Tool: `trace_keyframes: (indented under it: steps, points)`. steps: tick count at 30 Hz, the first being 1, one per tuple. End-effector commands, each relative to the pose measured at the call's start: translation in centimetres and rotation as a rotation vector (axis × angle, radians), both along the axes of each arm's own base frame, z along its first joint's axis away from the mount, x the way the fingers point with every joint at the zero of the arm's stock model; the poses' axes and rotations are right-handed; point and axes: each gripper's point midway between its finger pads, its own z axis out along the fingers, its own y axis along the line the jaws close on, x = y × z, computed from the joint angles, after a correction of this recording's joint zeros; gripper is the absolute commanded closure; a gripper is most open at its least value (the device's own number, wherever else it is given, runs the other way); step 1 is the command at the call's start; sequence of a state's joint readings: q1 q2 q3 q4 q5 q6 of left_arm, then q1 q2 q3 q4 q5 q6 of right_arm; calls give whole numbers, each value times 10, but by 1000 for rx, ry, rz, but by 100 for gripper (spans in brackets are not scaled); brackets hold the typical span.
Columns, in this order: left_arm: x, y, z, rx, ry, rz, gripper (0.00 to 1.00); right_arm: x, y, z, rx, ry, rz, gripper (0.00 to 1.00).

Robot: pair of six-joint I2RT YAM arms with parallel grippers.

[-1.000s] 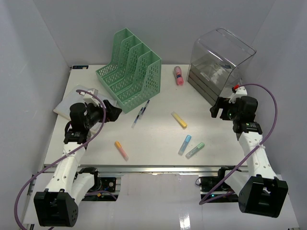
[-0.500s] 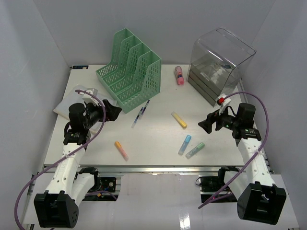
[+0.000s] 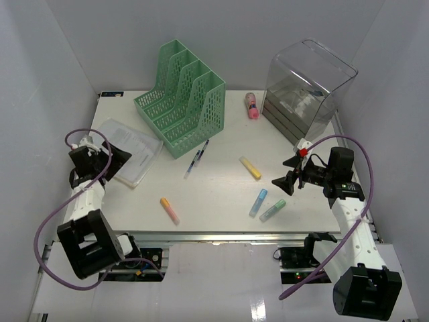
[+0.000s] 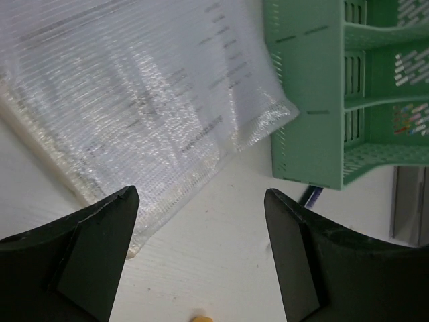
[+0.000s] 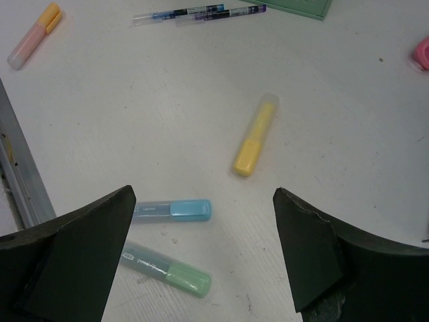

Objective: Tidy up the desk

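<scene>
Frame centre: your white table [image 3: 214, 194], highlighters [image 3: 251, 168] scattered.
Around it: grey walls [image 3: 40, 67].
Your left pincer [image 4: 201, 194]: released.
Your right pincer [image 5: 204, 194]: released.

No legible text, brand, number or sign anywhere. Faint grey printed lines on the sheet inside the translucent plastic document sleeve [image 4: 134, 100], just left of the green mesh plastic file rack [image 4: 315, 100], too blurred to read. Tiny markings along the two slim clear-barrelled pens [image 5: 177, 13], just in front of that rack, too small to make out
</scene>
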State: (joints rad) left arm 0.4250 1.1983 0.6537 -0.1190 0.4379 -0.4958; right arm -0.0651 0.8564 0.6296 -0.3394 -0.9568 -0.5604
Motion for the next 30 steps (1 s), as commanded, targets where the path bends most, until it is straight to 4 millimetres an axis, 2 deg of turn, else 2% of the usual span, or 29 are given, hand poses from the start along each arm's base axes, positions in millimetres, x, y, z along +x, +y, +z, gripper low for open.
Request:
trace_keyframes:
  steps: [1,4,10,11,15,19,22,25,26,27,30]
  points:
    - [-9,40,-24,-176,78,192,14,2,1,5,-5,-40,13,10]
    - [-10,62,-33,-198,90,281,9,0,2,8,-5,-55,16,10]
    - [-7,115,-45,-54,176,462,9,-2,5,8,12,-49,35,10]
    - [-3,120,-43,-43,176,474,9,-3,6,7,14,-42,38,10]
    - [6,139,-63,-30,237,506,8,-5,8,4,22,-28,47,10]
    - [17,145,-78,-27,263,479,10,-3,6,3,15,-32,38,10]
    - [19,142,-97,-42,301,442,14,-2,6,1,12,-23,32,10]
    - [18,139,-111,-52,327,422,23,-2,6,0,14,-19,33,10]
    - [19,138,-112,-55,327,414,28,-1,5,-1,11,-18,29,10]
    - [21,137,-114,-62,329,404,37,0,4,-1,6,-20,23,10]
    - [22,134,-119,-78,335,392,48,1,3,-4,1,-14,16,10]
